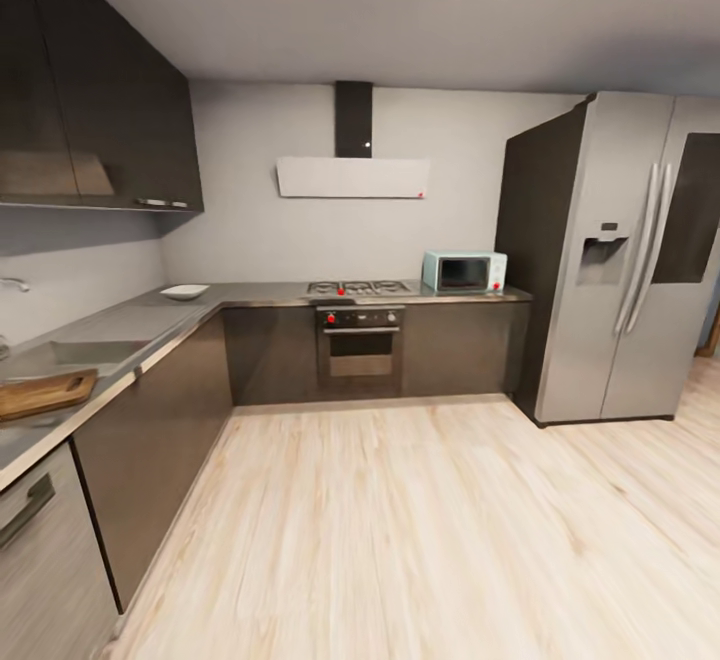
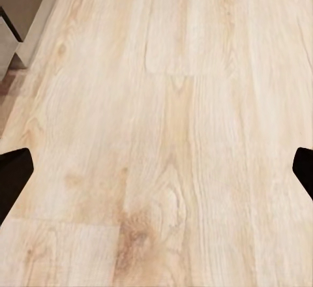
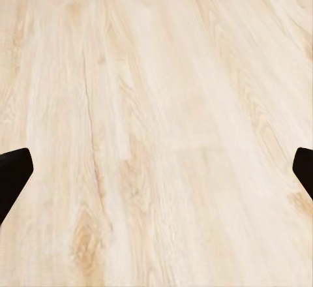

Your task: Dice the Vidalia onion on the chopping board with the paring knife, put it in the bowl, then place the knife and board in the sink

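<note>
We are holding our left gripper wide apart, its two dark fingertips showing at opposite edges of the left wrist view, with nothing between them but pale wooden floor. Our right gripper is spread just as wide, two dark fingertips at the edges, also gripping nothing above the same planks.

Both pairs of jaws are hanging well apart from the task's things. On the left of the head view, we are seeing one countertop running along the wall, one sink sunk into it, one chopping board lying just beside the sink's nearer end, and one white bowl beyond the sink near the corner.

Farther off we are counting one oven, one microwave, one hood and one fridge. Any writing is too small to read.
</note>
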You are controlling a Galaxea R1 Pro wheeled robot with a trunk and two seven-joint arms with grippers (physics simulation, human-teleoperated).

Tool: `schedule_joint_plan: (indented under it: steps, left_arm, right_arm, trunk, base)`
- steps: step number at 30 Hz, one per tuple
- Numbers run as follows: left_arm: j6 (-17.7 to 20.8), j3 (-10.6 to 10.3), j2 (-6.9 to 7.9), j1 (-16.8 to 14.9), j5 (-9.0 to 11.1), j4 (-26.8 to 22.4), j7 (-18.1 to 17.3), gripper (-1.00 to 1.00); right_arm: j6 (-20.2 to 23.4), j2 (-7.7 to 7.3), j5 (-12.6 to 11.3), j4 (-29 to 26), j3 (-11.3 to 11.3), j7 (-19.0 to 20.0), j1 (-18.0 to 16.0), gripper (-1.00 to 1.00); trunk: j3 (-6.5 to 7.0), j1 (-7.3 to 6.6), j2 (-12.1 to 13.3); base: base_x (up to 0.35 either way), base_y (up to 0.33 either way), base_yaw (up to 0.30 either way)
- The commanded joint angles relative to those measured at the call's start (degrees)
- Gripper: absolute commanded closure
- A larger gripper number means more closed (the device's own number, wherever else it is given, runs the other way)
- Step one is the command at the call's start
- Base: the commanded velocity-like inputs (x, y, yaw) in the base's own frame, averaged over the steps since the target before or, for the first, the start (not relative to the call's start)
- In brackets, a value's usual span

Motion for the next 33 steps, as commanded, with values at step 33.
schedule_joint_plan:
  steps: [33]
  left_arm:
    - [0.0,-0.2,0.0,0.0,0.6,-0.1,0.0,-1.0]
  right_arm:
    - [-0.2,0.02,0.0,0.1,0.0,-0.2,0.0,-1.0]
  trunk:
    - [-0.05,0.03,0.0]
  base:
    - [0.291,-0.141,0.012]
